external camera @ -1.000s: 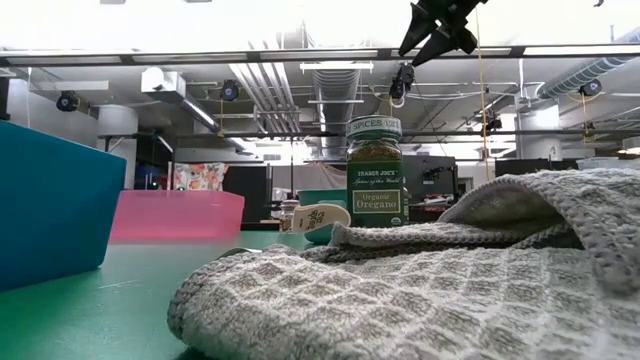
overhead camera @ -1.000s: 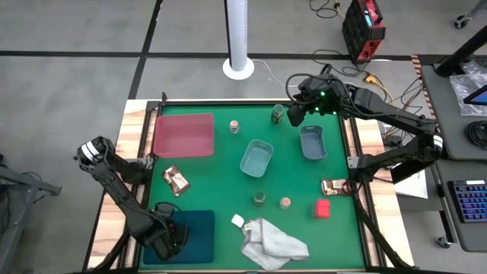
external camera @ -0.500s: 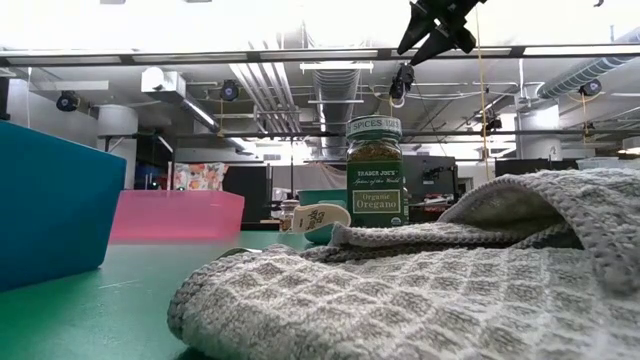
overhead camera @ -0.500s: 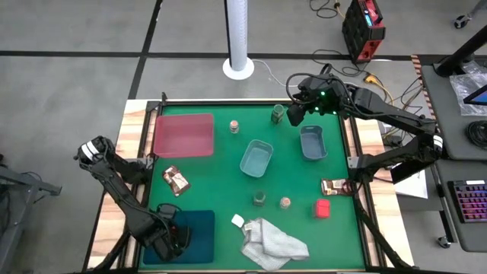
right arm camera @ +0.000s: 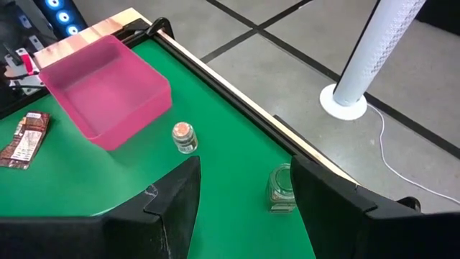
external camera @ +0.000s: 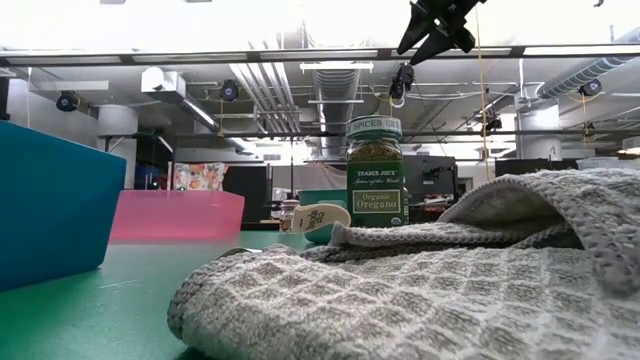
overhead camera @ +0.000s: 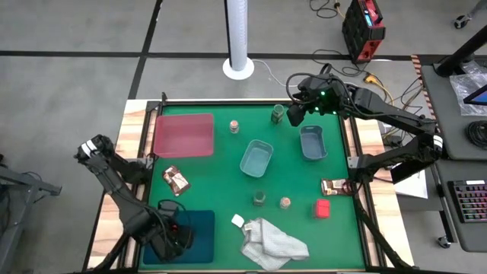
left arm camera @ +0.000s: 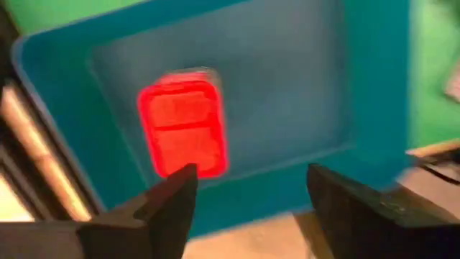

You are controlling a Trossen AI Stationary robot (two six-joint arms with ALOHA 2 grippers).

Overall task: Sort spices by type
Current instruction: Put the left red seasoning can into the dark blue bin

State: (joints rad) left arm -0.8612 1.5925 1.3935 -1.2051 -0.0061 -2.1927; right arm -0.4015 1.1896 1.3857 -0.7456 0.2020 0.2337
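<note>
High view: the counter (overhead camera: 221, 171) is a green mat framed by pale wood strips. On it lie a flat pink tray (overhead camera: 183, 135) at the far left corner, a flat teal tray (overhead camera: 199, 228) at the near left corner, and two bluish tubs, one (overhead camera: 256, 157) mid-counter and one (overhead camera: 312, 142) toward the far right. A waffle-weave white-grey cloth (overhead camera: 274, 242) is crumpled at the near edge.

The left end effector (overhead camera: 173, 236) hangs over the teal tray; in its wrist view the two dark fingers (left arm camera: 169, 201) stand well apart with nothing between them, and a glossy bright red block (left arm camera: 183, 124) lies flat on the tray floor just beyond them. The right end effector (overhead camera: 294, 115) is held above the far edge, fingers (right arm camera: 176, 198) spread moderately and empty, just beside a dark green jar (overhead camera: 278, 114).

Counted spices: two red blocks, the second (overhead camera: 323, 208) near the right edge; two brown foil sachets, one (overhead camera: 176, 180) on the left between the trays, one (overhead camera: 332, 187) at the right edge; two tan-topped jars, one (overhead camera: 234, 126) beside the pink tray, one (overhead camera: 285, 202) near the cloth; two dark green jars, the second (overhead camera: 260, 198) just beside that tan-topped one. In the low view this green jar's label reads oregano.
</note>
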